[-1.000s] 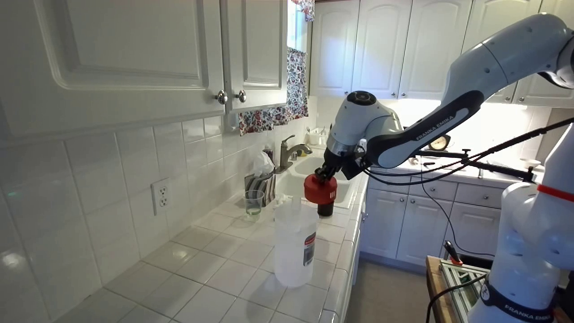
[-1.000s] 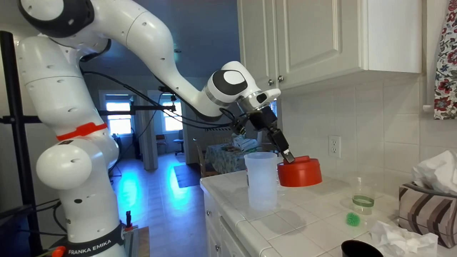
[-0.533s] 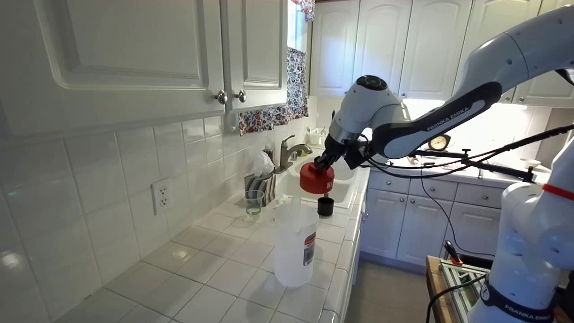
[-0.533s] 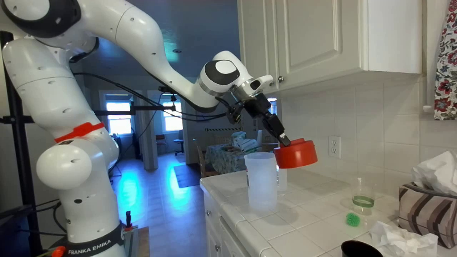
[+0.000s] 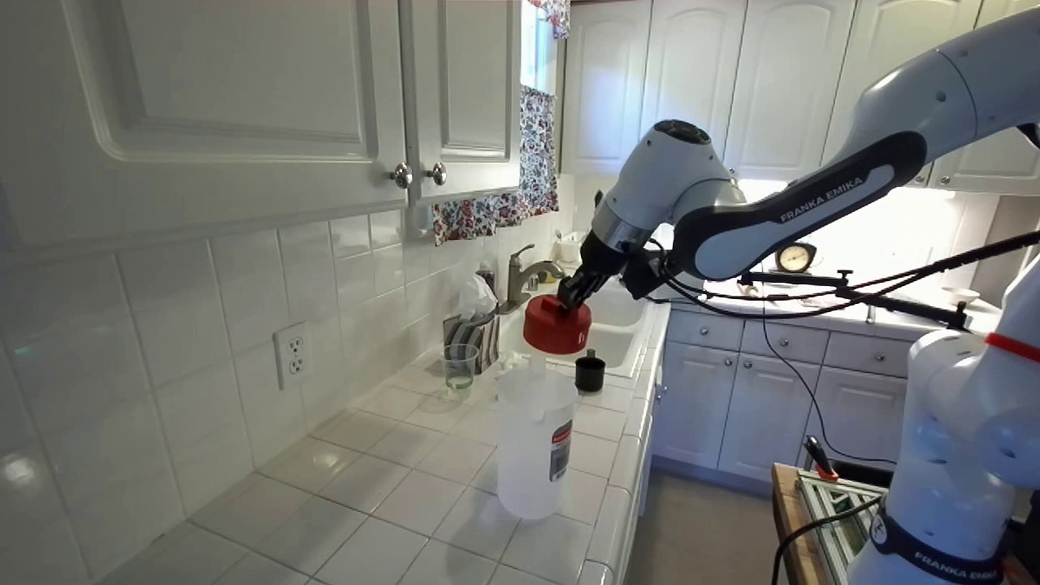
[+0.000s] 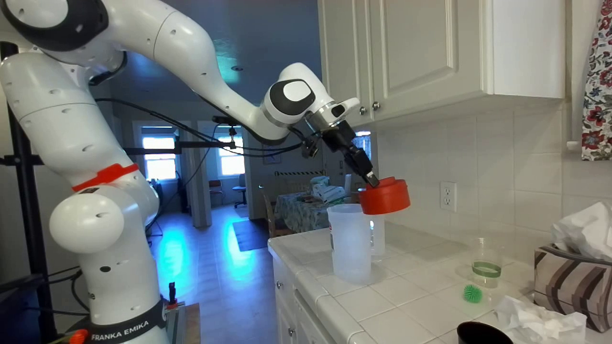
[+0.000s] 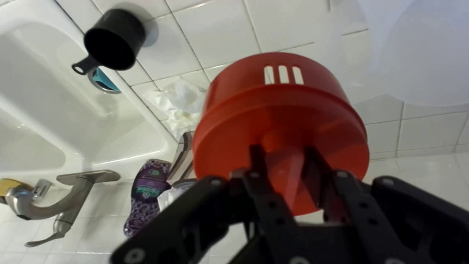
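Fingers clamped on its top, a red lid hangs slightly tilted from a robot's gripper above a white-tiled kitchen counter, near an upright translucent container. A black measuring cup sits beside the sink.

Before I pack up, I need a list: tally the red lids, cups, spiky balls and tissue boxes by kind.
Red lid: 1, held by the end effector
Cups: 2 (black cup, clear cup)
Green spiky ball: 1
Tissue box: 1
Total: 5
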`<state>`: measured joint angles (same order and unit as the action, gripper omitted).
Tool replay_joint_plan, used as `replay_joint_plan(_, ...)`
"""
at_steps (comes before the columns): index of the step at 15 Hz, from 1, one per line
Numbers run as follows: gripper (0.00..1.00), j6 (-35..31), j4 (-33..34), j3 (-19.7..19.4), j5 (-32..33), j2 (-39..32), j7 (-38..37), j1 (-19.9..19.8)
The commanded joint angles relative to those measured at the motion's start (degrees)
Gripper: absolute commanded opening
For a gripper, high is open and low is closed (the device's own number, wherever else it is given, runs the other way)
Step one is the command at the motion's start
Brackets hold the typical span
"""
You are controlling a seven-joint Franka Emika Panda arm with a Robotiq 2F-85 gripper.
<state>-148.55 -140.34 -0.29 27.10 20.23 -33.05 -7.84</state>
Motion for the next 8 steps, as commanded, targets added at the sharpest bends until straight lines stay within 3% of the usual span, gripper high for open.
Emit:
replay_joint_plan(1,0.08,-0.7,0.1,1.8,-5.3,0.1,5.6,0.7)
replay_joint_plan(8,0.08,0.3,0.7,4.6,-9.5,-0.1,9.8,2.0)
